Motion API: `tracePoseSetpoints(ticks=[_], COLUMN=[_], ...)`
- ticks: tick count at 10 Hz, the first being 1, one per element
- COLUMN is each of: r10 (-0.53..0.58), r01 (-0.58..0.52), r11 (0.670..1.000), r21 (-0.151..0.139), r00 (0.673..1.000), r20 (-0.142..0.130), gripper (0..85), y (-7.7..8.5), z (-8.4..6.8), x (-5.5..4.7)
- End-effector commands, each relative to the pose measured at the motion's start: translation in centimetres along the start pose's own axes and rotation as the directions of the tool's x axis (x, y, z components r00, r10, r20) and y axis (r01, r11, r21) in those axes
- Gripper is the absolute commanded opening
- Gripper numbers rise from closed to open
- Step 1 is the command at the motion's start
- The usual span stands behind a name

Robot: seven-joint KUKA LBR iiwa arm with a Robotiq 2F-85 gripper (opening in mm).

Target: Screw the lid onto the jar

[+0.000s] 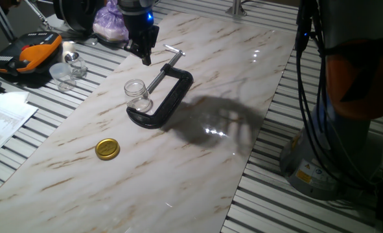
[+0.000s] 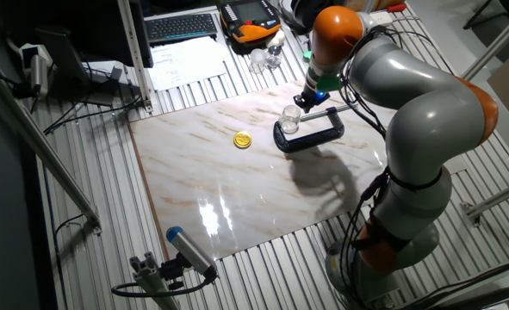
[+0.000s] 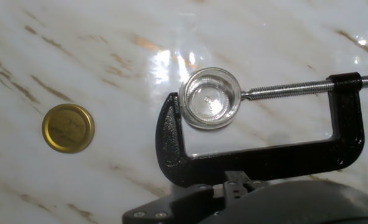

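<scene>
The jar (image 1: 135,94) is clear glass and stands upright with its mouth open. It sits between the fixed end and the screw tip of a black C-clamp (image 1: 172,97) on the marble board. The lid (image 1: 107,149) is gold and lies flat on the board, apart from the jar, to its near left. In the hand view the jar (image 3: 210,98) is near the middle and the lid (image 3: 68,127) is at the left. My gripper (image 1: 144,58) hangs above the board just behind the jar, its fingers look closed and empty. Its fingers and part of its dark body show at the bottom of the hand view.
The clamp's screw handle (image 1: 173,52) sticks out toward the far side. An orange-black case (image 1: 26,55) and clear plastic containers (image 1: 67,71) stand off the board at the far left. Papers (image 1: 3,123) lie at the left. The robot's base and cables (image 1: 334,129) stand at the right.
</scene>
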State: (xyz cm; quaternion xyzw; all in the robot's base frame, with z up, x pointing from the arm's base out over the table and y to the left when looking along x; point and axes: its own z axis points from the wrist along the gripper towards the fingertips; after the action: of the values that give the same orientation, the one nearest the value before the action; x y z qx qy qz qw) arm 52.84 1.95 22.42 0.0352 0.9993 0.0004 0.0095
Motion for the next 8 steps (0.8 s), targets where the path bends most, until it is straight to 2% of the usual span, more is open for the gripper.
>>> tracePoseSetpoints(ticks=[1,3,6,8], r10=[0.003,-0.014,-0.083,-0.097], r01=[-0.003,0.014,0.083,0.096], r11=[1.0,1.0,0.996,0.995], r21=[0.0,-0.002,0.017,0.012], r00=[1.0,1.0,0.996,0.995], r20=[0.0,0.01,0.029,0.029], gripper=[0.0,0.0,0.0,0.0], y=[0.3,0.8,1.8,2.4], z=[0.0,0.3,0.9,1.2], x=[0.0,-0.2,-0.4,-0.3])
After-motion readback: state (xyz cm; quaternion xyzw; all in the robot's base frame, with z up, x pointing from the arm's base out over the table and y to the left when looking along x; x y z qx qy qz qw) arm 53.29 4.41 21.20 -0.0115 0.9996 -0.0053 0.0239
